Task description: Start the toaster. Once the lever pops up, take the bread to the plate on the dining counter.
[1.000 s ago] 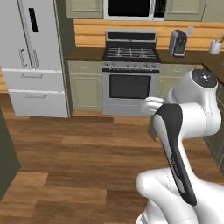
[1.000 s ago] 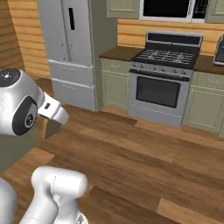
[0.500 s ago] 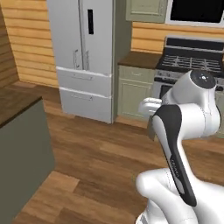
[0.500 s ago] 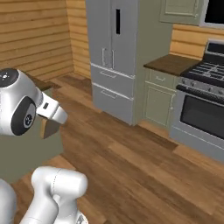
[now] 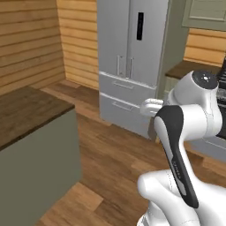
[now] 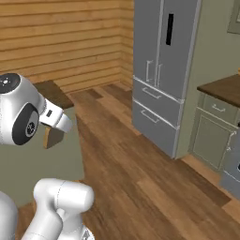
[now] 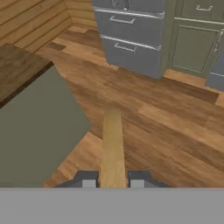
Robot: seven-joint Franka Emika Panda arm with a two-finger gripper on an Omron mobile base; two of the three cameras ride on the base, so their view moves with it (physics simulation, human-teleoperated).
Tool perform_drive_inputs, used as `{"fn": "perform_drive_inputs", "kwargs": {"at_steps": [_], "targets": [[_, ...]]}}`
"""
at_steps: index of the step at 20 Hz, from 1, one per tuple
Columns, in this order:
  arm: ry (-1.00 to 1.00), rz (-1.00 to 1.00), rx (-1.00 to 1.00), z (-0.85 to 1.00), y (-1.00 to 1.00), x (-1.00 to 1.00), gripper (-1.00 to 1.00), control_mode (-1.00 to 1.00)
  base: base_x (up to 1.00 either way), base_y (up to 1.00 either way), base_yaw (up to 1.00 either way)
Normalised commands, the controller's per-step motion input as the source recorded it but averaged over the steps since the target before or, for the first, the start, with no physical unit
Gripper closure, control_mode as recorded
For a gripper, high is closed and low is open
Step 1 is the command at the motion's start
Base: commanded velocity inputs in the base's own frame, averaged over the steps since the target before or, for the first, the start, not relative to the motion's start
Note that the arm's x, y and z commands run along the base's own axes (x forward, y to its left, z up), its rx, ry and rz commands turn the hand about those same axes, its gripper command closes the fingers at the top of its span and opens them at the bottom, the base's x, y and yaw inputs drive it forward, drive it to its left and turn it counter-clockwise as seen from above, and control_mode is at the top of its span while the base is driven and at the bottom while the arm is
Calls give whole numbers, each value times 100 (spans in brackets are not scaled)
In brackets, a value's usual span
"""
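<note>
Bread (image 7: pixel 113 146) rides edge-on, pinched between the fingers (image 7: pixel 89 180); toasting looks done, with the dining bench (image 7: pixel 19 70) ahead.

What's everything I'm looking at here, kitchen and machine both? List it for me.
bread: one, tan slice seen edge-on, clamped between the gripper's fingers, above the floor.
dining counter: one, dark brown wood top on a grey-green body, at the left, near the robot.
fridge: one, silver-grey, two doors over two drawers, against the far wall.
base cabinets: grey-green, with a dark wooden top, right of the fridge.
wall: light wooden planks, behind the counter.
floor: brown wood boards, across the room.
arm: one, white with dark joints, in the foreground.
gripper: one, dark fingers, shut on the bread.
</note>
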Motion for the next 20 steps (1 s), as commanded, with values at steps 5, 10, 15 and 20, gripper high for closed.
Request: {"fn": "perform_drive_inputs", "kwargs": {"at_steps": [5,10,15,20], "targets": [[0,0,0,0,0,0,100,100,100,-24,49],[0,0,0,0,0,0,100,100,100,-57,44],[0,0,0,0,0,0,100,100,97,-70,43],[0,0,0,0,0,0,100,100,100,-61,44]]}}
